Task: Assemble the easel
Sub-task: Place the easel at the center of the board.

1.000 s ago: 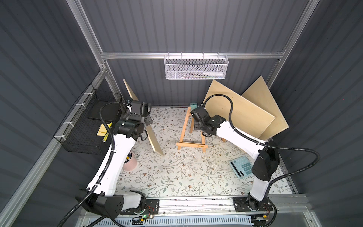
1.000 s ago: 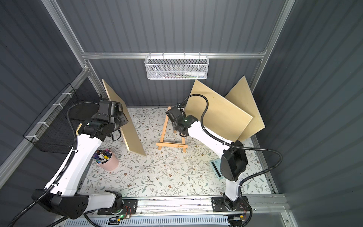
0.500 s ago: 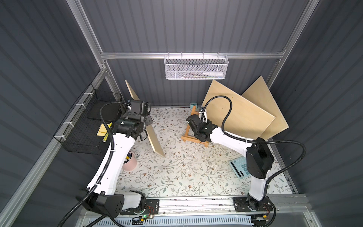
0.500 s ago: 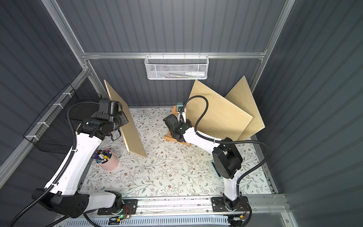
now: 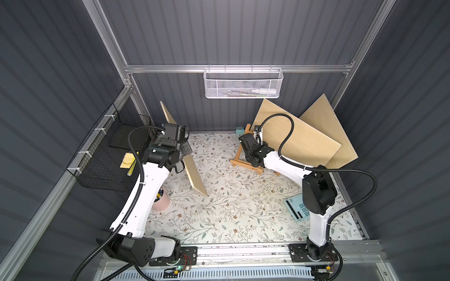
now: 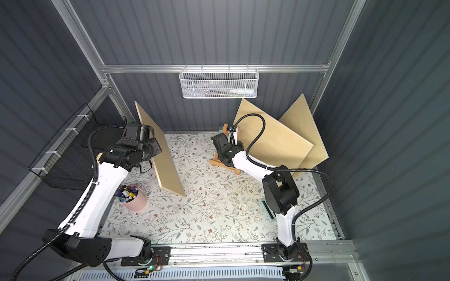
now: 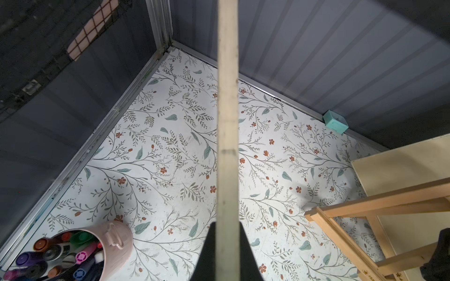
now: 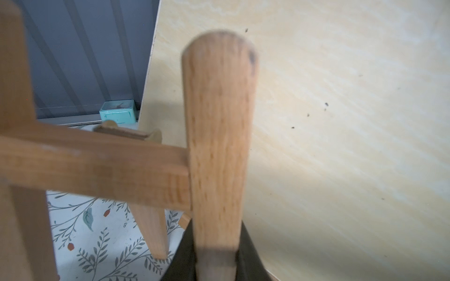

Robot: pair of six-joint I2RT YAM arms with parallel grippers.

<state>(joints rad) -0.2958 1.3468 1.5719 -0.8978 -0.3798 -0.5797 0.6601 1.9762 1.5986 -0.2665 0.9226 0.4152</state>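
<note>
left end effector (image 7: 227,243): clamped on the thin edge of wooden board (image 7: 227,109); board upright | right end effector (image 8: 216,258): narrow, gripping one post of easel (image 5: 244,163) | easel: rear of bench (image 5: 231,219), just beside leaning panels (image 5: 299,141)

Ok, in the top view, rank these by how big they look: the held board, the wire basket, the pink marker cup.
1. Held board and wire basket: they look alike, and the basket hangs nearer the camera, so unranked.
2. Pink marker cup.
</note>
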